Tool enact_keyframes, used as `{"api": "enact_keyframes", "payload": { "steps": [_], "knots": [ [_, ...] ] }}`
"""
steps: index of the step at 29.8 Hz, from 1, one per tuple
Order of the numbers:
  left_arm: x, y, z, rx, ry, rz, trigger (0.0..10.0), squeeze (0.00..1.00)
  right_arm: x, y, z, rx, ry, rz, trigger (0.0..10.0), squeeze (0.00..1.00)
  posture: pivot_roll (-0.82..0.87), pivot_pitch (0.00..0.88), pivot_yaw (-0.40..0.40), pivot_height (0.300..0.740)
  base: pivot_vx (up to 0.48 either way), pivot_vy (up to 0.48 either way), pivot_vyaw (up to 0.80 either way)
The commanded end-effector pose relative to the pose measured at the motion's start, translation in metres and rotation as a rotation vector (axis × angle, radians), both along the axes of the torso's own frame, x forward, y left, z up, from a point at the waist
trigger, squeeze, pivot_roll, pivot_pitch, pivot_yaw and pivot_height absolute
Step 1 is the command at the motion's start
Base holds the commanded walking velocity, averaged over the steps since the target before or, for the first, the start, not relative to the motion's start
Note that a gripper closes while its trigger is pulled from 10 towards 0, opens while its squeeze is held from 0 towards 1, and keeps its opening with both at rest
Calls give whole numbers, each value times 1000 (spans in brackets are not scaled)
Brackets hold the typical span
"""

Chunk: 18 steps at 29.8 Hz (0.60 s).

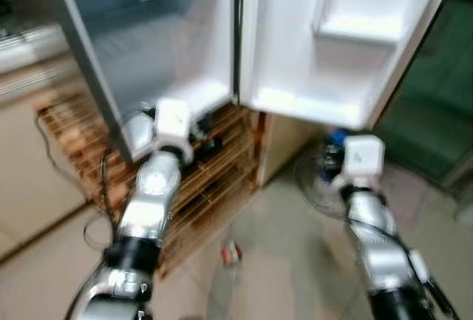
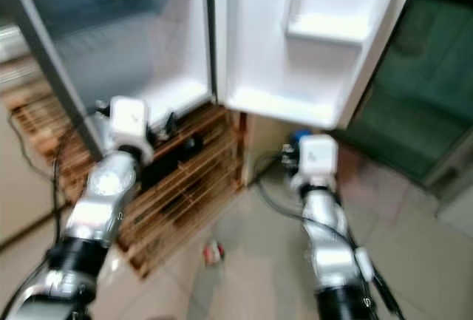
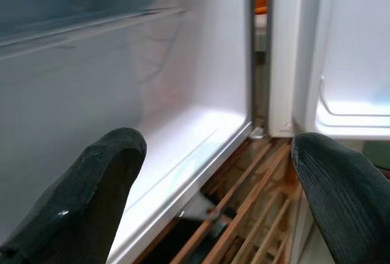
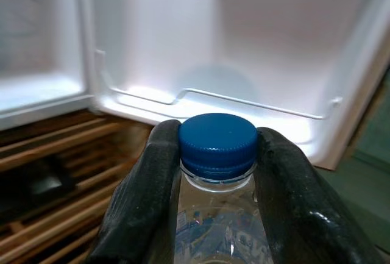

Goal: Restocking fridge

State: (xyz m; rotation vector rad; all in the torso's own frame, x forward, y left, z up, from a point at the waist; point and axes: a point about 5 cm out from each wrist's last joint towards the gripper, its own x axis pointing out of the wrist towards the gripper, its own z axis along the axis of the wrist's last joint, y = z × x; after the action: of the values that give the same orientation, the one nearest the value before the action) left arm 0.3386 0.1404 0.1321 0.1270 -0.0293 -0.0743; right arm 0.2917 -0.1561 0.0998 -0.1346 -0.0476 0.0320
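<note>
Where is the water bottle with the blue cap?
The water bottle is held at its neck in the right gripper, on the robot's right, just in front of the bottom shelf of the open fridge door.

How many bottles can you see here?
1: a clear bottle with a blue cap, held at its neck between the fingers of the right gripper, in front of the open fridge door's lower shelf. Others may be hidden from view.
</note>
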Motion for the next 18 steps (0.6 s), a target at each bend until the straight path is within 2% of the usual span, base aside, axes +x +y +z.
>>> {"api": "enact_keyframes", "payload": {
  "steps": [1,6,9,13,14,17,18],
  "knots": [
    [0,-12,3,-11,-14,-39,10000,0,0,-15,5,-29,-27,-46,0,0,61,0,9,740,0,442,0],
    [0,-17,1,64,-5,-59,10000,0,0,-15,5,-26,-27,-45,0,0,68,0,8,740,0,86,0],
    [-1,-18,3,58,-29,-63,10000,0,2,-14,7,-26,-40,-41,0,0,67,0,8,740,0,0,0],
    [-1,-16,6,33,-46,-51,10000,0,5,-16,22,-22,-98,-54,0,0,66,0,9,740,0,0,0],
    [-1,-16,7,32,-46,-48,10000,0,9,-20,36,-34,-158,-68,0,0,61,0,12,740,0,0,0],
    [-1,-18,7,30,-50,-61,10000,0,14,-26,50,-47,-206,-86,0,0,57,0,14,740,0,0,0],
    [-2,-21,8,31,-60,-80,10000,0,18,-31,58,-49,-230,-102,0,0,55,0,16,740,480,0,0]
  ]
}}
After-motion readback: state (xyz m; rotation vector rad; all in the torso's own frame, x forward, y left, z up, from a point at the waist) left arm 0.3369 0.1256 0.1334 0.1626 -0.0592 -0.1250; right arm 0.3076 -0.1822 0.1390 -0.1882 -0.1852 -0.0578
